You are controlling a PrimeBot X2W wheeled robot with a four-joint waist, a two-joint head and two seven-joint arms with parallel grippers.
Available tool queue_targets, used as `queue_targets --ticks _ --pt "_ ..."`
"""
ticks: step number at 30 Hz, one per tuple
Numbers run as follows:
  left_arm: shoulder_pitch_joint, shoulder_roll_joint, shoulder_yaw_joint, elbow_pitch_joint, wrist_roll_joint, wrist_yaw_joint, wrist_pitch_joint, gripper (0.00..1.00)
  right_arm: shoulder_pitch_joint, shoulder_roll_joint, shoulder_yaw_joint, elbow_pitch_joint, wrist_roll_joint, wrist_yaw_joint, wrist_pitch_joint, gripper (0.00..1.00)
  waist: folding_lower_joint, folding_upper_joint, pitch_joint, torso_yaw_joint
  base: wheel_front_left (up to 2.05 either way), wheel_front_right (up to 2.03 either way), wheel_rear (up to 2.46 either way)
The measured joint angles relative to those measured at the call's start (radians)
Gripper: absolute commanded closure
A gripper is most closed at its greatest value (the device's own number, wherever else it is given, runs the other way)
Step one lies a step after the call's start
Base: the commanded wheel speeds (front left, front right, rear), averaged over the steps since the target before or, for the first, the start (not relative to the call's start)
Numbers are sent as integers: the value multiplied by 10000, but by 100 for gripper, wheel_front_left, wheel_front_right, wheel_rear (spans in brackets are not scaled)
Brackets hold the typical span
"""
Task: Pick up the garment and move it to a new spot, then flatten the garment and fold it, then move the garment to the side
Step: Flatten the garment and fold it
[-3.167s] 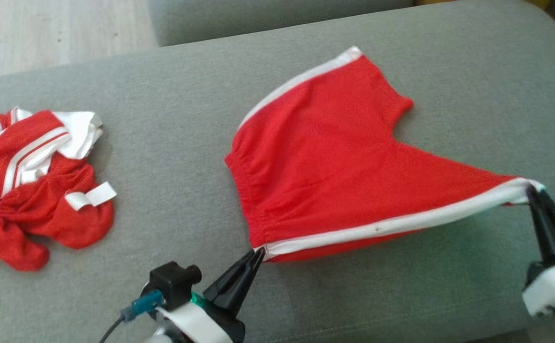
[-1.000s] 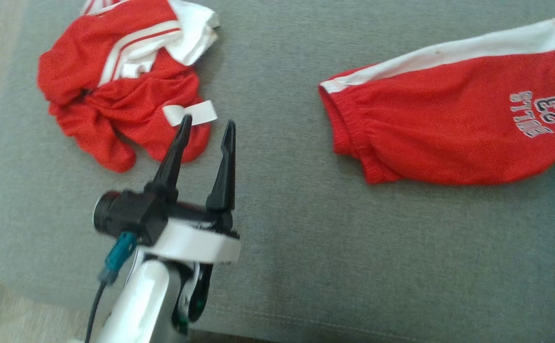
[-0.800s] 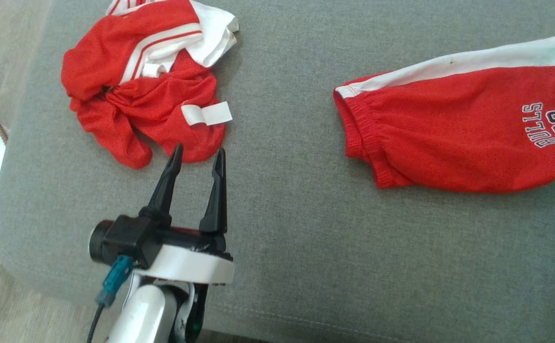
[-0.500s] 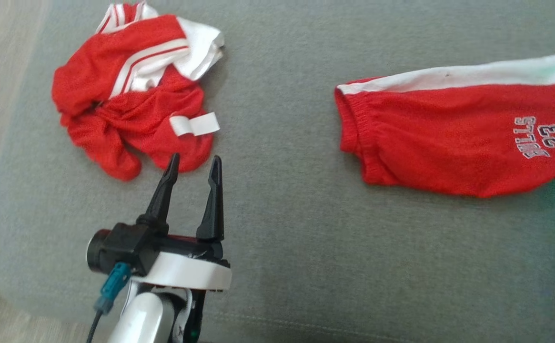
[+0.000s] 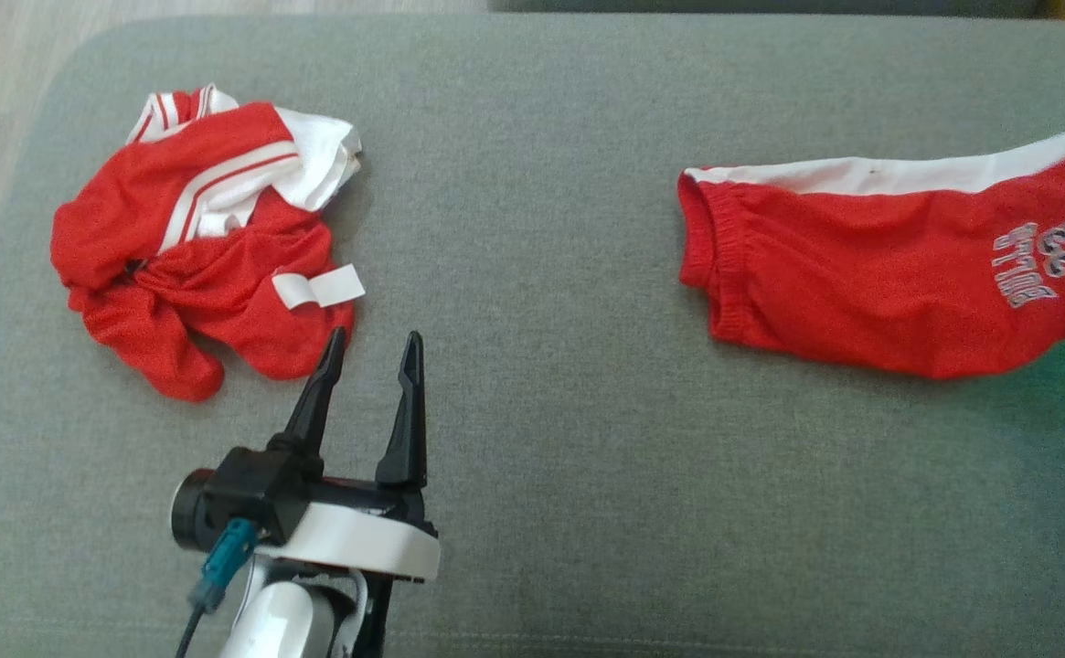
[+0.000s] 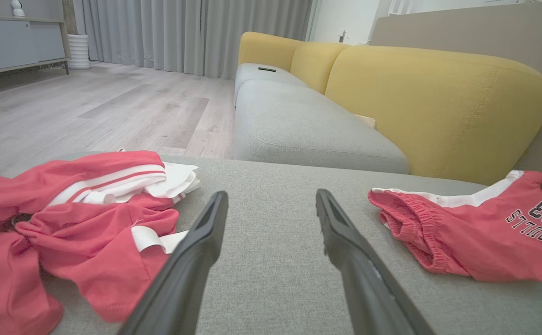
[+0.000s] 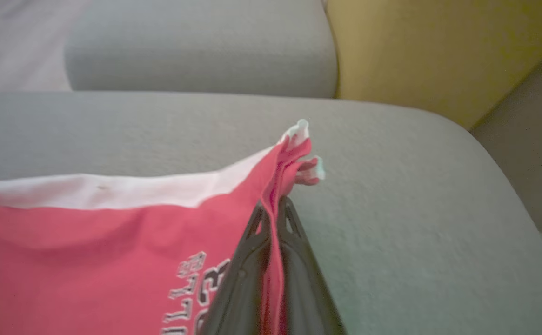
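You are looking down on a broad grey sofa seat. The left wrist view also gives you its yellow backrest and a pale wood floor beyond. The garment, a pair of red shorts with a white side stripe, lies folded flat on the right half of the seat. Its elastic waistband points toward the middle, and its leg end runs out to the right edge of the head view. On the left half, well apart from the shorts, a crumpled red-and-white jersey sits in a loose heap. Your left gripper hovers over bare cushion just beside the near edge of that heap, its two fingers spread wide with nothing between them. Your right gripper is pinched tight on the leg end of the shorts. A fold of red fabric is caught between its two fingers, and the white-trimmed corner bunches up just past the tips. The dark-edged "BULLS 23" print sits close to that pinch. A small white strip of the jersey lies near your left fingertips, apart from them.
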Motion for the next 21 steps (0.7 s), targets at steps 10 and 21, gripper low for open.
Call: queue_targets --ticks 10,21 --pt "412 4 -42 125 -105 -4 2 0 104 1055 932 -2823 690 0 -46 100 0 0 -680 162 0 0 0" --pt "418 8 -125 242 -244 0 2 0 1396 2462 1429 -3952 692 0 688 0 0 0 -729 798 0 0 0"
